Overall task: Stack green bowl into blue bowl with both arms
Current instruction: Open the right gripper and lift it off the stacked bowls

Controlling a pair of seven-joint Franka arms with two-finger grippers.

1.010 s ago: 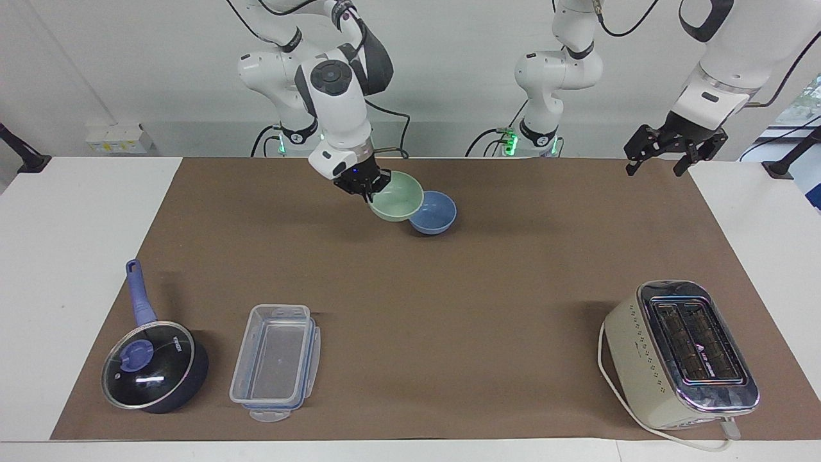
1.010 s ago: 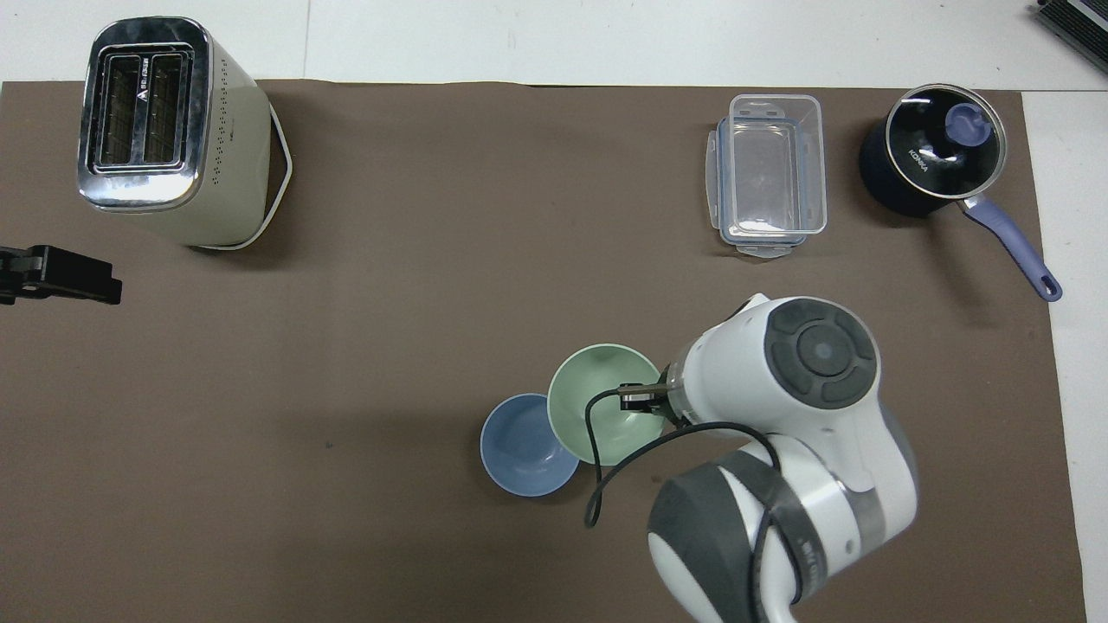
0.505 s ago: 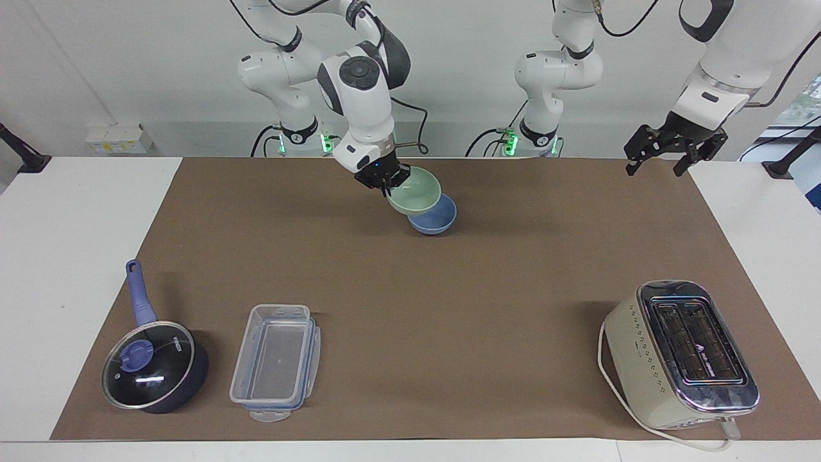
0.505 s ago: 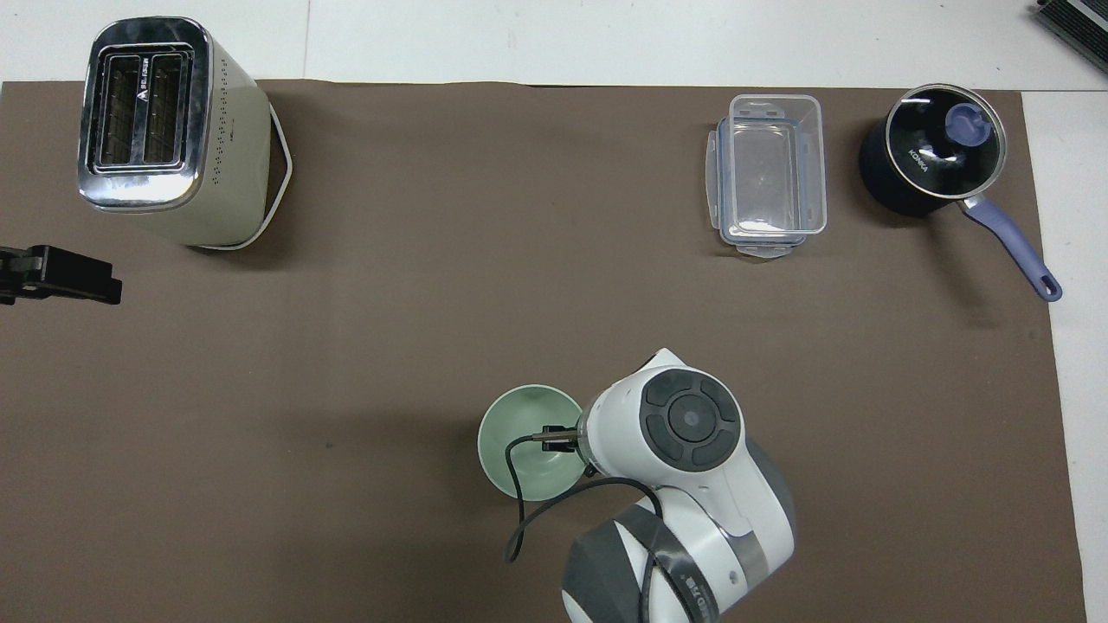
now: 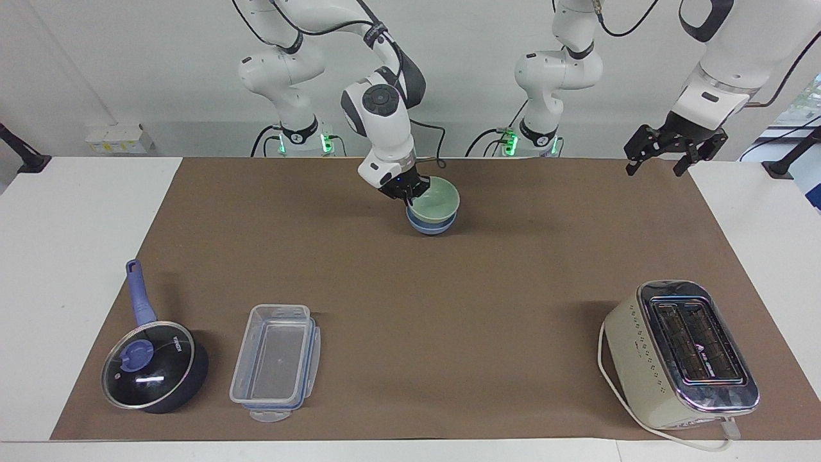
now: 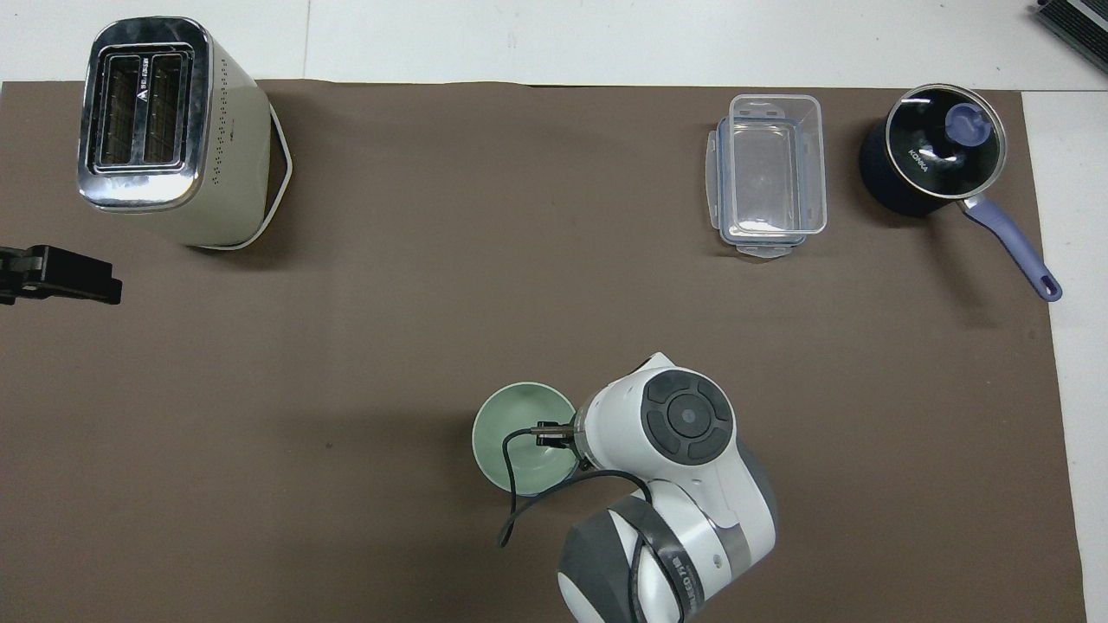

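With green bowl [image 5: 436, 200] nested in blue bowl [image 5: 431, 224], stack looks seated.
Right gripper [image 5: 406, 191] pinches green rim, so release remains; left gripper [image 5: 664, 156] waits spread over mat edge.

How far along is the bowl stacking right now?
Done: the green bowl is nested in the blue bowl, whose rim shows beneath it. In hand: the right gripper is shut on the green bowl's rim. Left: release and withdraw. The left gripper waits open above the table's edge.
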